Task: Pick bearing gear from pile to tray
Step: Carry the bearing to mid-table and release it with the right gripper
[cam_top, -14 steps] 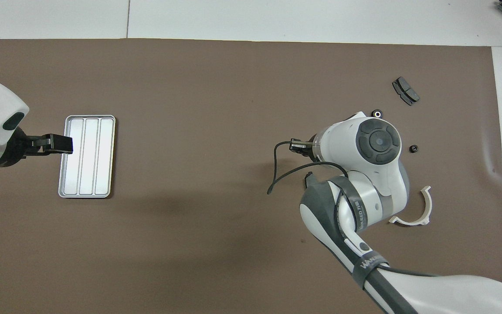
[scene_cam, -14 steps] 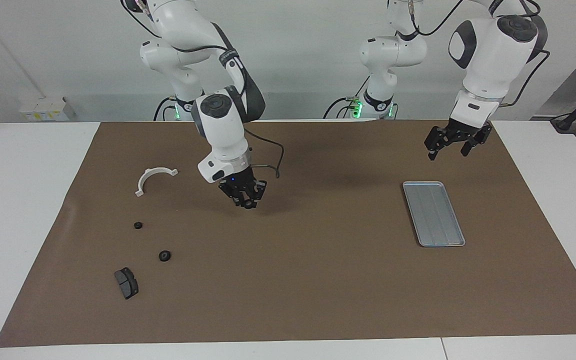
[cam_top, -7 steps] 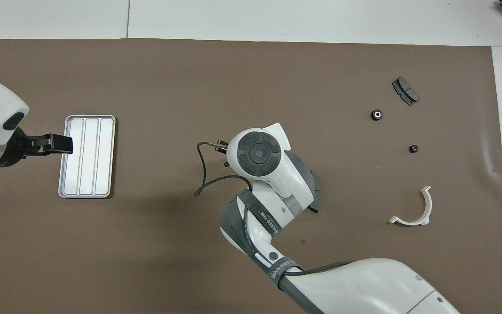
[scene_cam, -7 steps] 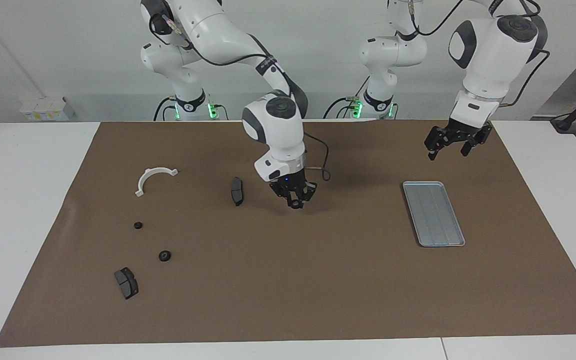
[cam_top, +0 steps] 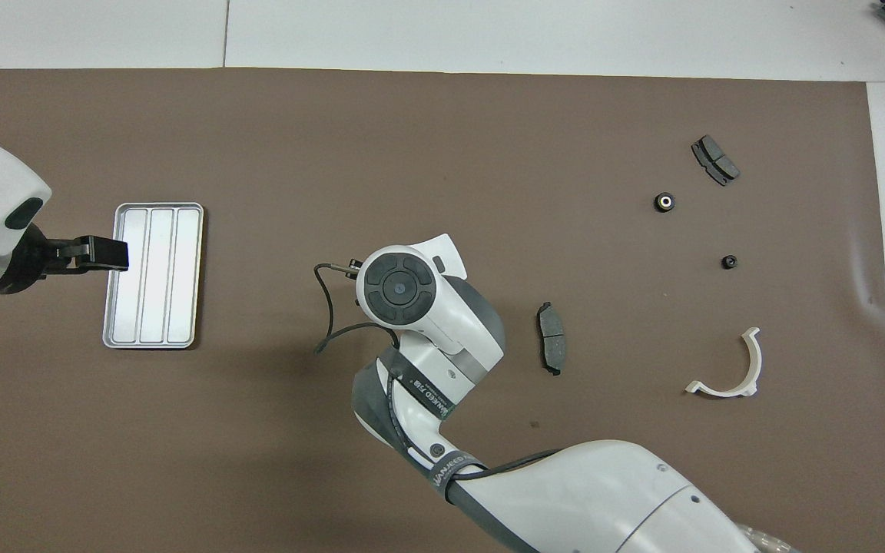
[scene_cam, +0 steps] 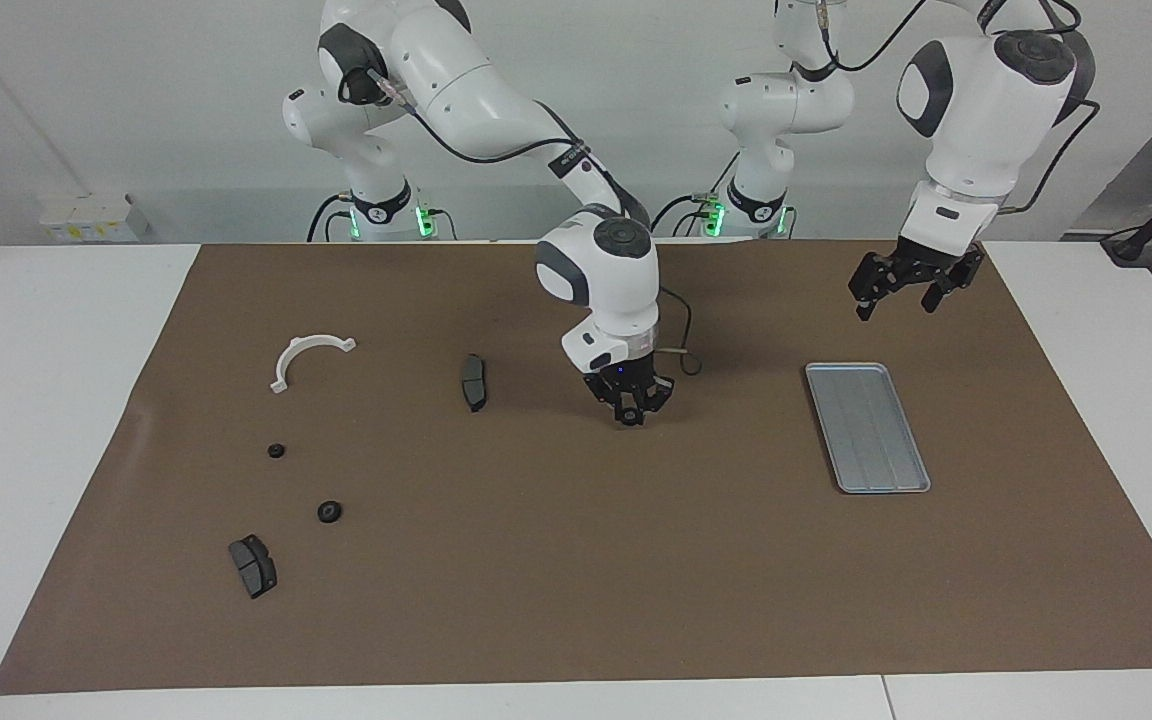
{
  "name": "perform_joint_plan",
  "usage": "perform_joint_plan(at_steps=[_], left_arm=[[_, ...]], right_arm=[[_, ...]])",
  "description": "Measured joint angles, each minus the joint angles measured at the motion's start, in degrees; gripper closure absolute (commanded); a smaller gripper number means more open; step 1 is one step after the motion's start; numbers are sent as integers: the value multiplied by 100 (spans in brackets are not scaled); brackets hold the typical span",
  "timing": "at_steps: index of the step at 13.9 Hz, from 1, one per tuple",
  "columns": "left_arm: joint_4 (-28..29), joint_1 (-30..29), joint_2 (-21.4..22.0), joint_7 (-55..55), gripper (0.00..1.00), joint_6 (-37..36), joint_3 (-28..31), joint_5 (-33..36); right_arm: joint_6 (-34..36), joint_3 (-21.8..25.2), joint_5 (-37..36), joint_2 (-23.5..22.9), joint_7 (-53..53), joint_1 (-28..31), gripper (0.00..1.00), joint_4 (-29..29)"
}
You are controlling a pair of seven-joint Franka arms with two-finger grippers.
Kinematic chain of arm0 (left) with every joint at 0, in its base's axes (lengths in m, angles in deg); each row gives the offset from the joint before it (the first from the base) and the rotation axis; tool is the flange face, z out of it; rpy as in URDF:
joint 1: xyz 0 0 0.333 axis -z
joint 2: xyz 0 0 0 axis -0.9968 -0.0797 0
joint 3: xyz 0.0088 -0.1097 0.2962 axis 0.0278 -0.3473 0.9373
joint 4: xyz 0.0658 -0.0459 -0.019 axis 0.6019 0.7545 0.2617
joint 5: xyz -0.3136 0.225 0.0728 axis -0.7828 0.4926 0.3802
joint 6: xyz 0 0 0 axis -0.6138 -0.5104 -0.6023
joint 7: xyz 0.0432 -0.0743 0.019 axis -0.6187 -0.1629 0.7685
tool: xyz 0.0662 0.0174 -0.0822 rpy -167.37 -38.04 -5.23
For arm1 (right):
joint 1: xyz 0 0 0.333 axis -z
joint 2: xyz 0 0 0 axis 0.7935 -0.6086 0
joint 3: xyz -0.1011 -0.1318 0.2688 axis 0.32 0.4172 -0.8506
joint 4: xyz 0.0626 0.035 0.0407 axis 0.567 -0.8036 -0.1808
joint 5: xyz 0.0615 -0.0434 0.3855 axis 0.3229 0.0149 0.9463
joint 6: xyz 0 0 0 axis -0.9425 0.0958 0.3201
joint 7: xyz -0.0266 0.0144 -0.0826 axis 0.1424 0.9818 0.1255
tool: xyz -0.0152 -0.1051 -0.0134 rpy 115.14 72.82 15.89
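I work in a robotics lab: my two white arms are bolted at the edge of a plain white table point(scene_cam: 36, 400) covered by a brown mat point(scene_cam: 576, 580), against a bare white wall point(scene_cam: 136, 100), with cables point(scene_cam: 1046, 170) trailing and green status lights point(scene_cam: 423, 218) glowing.

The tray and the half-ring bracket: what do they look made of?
The tray: probably bare metal, silver-grey with a bright sheen and pressed lengthwise ribs. The half-ring bracket: likely moulded plastic, matt off-white, thin-walled with small end tabs; painted metal cannot be ruled out.
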Motion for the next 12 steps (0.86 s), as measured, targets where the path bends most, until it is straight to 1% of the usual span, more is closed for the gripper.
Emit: perform_joint_plan(at_steps=[1, 2, 8, 12], left_arm=[[0, 0, 0, 0, 0, 0, 0, 0], [0, 0, 0, 0, 0, 0, 0, 0], [17, 1, 4, 0, 0, 48, -6, 0], [145, 230, 21, 48, 0, 536, -50, -16]], right_arm=[[0, 1, 0, -10, 0, 0, 19, -32], [0, 3, -10, -19, 2, 0, 0, -65], [0, 76, -168, -20, 201, 45, 0, -79], [0, 119, -169, 149, 882, 521, 0, -143]])
